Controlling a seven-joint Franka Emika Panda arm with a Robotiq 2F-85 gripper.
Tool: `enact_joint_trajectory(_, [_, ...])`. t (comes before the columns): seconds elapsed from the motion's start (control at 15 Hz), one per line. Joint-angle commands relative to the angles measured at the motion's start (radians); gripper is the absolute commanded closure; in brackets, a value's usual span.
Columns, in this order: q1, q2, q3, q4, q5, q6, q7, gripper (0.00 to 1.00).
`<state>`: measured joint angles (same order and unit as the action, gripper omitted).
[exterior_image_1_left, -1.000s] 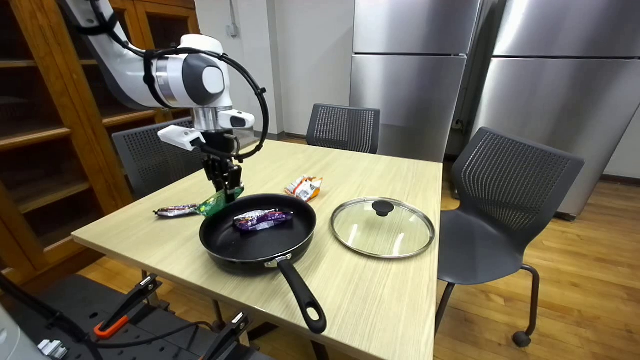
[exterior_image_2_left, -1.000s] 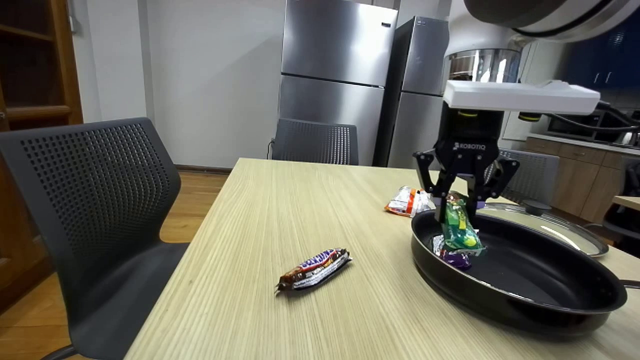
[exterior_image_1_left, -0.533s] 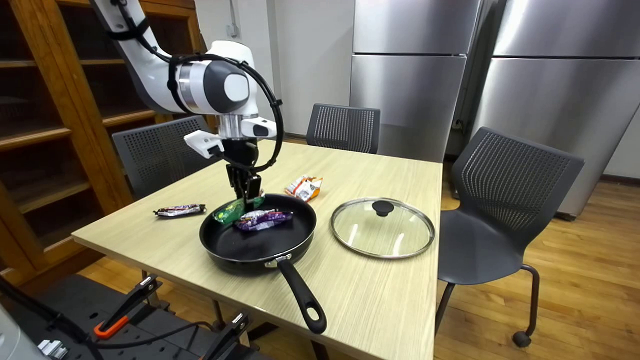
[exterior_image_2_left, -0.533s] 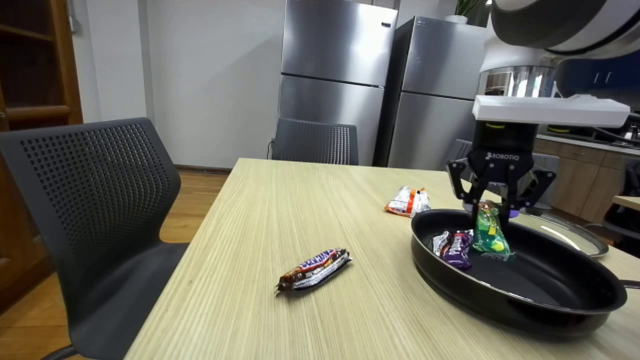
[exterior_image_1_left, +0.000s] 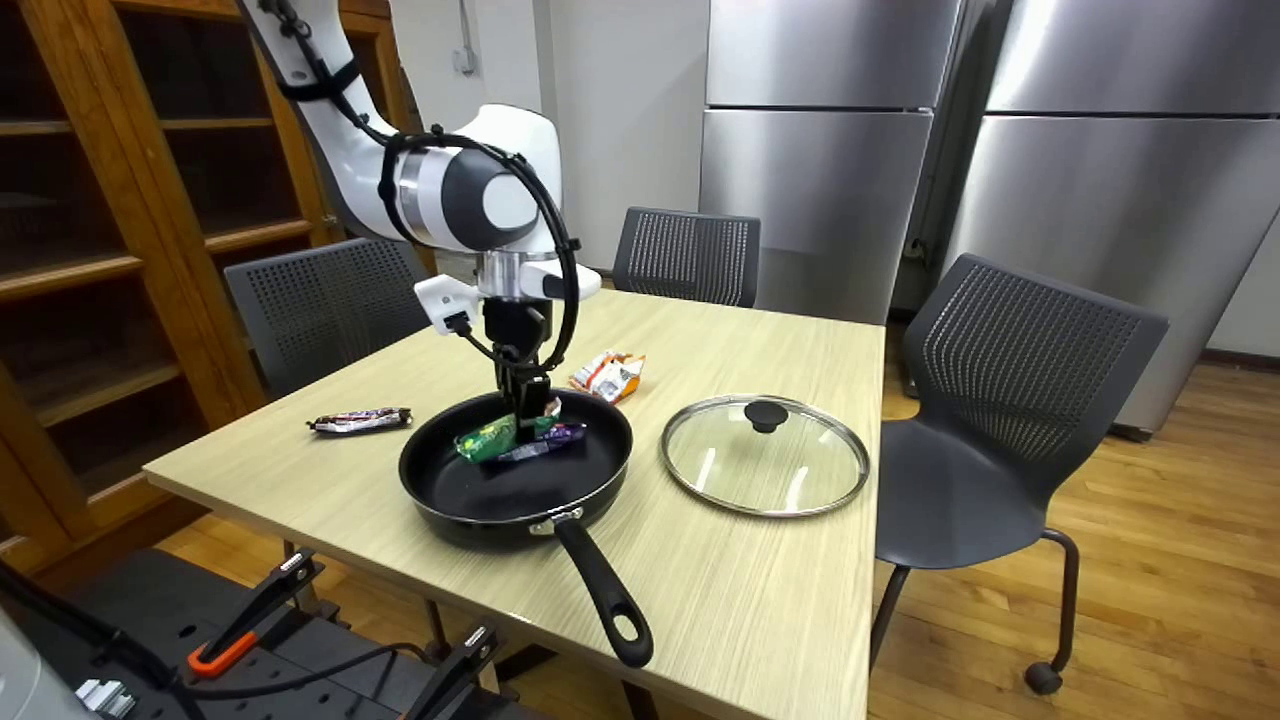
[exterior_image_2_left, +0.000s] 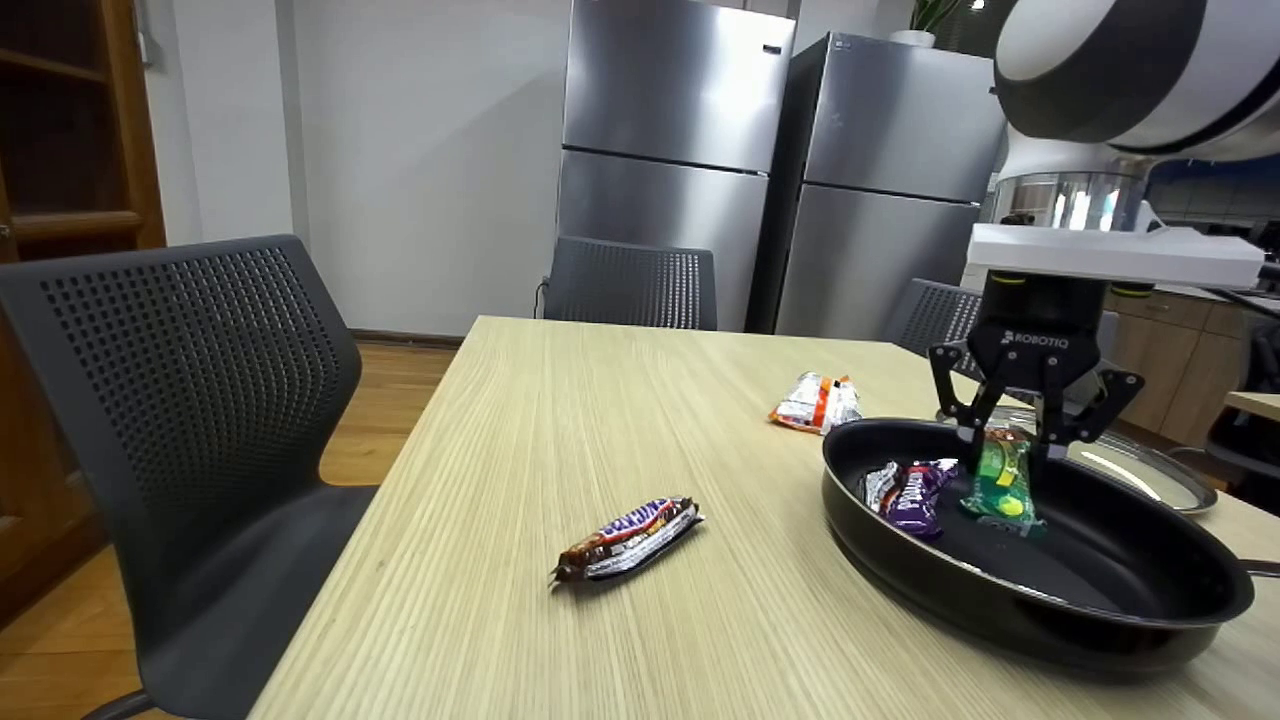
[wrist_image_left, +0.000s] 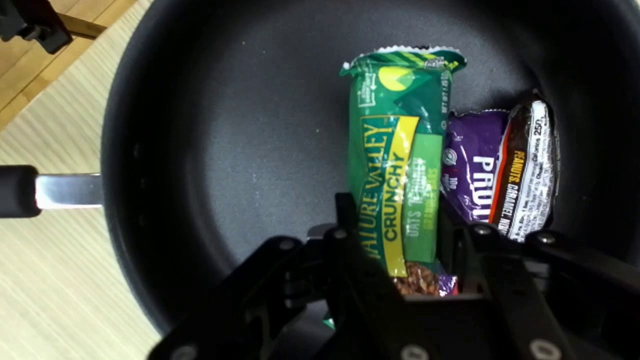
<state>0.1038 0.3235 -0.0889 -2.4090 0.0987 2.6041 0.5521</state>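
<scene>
A steel refrigerator (exterior_image_1_left: 815, 220) stands at the back, with another refrigerator (exterior_image_1_left: 1120, 230) alongside it. In front of them is the pale wooden table (exterior_image_1_left: 770, 610), and above it reaches the white robot arm (exterior_image_1_left: 435, 185), its end pointing straight down. Dark chairs (exterior_image_1_left: 1020, 350) with perforated backs stand around the table. On the tabletop sits the black frying pan (exterior_image_1_left: 500, 500), its handle (exterior_image_1_left: 605, 590) pointing toward a table edge, and near it the glass lid (exterior_image_1_left: 765, 470) lies flat, knob (exterior_image_1_left: 766, 413) up. Low inside the pan, the gripper (exterior_image_2_left: 1005, 460) is clamped around the green Nature Valley bar (wrist_image_left: 395, 165), its jaws pressing the long sides. That bar is down inside the pan; whether it touches the bottom I cannot tell. The crumpled orange and white packet (exterior_image_1_left: 612, 376) rests on the table near the pan. Just beside the green bar, in the pan, lies the purple wrapper (wrist_image_left: 472, 150) with a brown and silver strip (wrist_image_left: 527, 165) along one side; whether that is one packet or two I cannot tell. A loose wrapped bar (exterior_image_2_left: 630, 540) lies on the table, well apart from the gripper, in both exterior views
</scene>
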Motion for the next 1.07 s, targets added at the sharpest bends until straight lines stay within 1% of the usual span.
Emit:
enact_joint_trajectory(0.0, [-0.031, 0.060, 0.012, 0.060, 0.059, -0.011, -0.014, 0.86])
enact_joint_trajectory(0.4, [-0.045, 0.144, 0.018, 0.134, 0.118, -0.019, -0.027, 0.86])
enact_joint_trajectory(0.6, [-0.042, 0.168, 0.016, 0.158, 0.126, -0.032, -0.030, 0.86])
enact_joint_trajectory(0.67, [-0.039, 0.172, 0.013, 0.162, 0.123, -0.034, -0.027, 0.72])
enact_joint_trajectory(0.73, [-0.036, 0.172, 0.011, 0.161, 0.120, -0.036, -0.027, 0.36])
enact_joint_trajectory(0.8, [-0.033, 0.169, 0.009, 0.158, 0.117, -0.034, -0.024, 0.35])
enact_joint_trajectory(0.93, [-0.028, 0.158, 0.005, 0.145, 0.115, -0.025, -0.017, 0.22])
enact_joint_trajectory(1.0, [-0.029, 0.151, 0.006, 0.138, 0.117, -0.021, -0.019, 0.13])
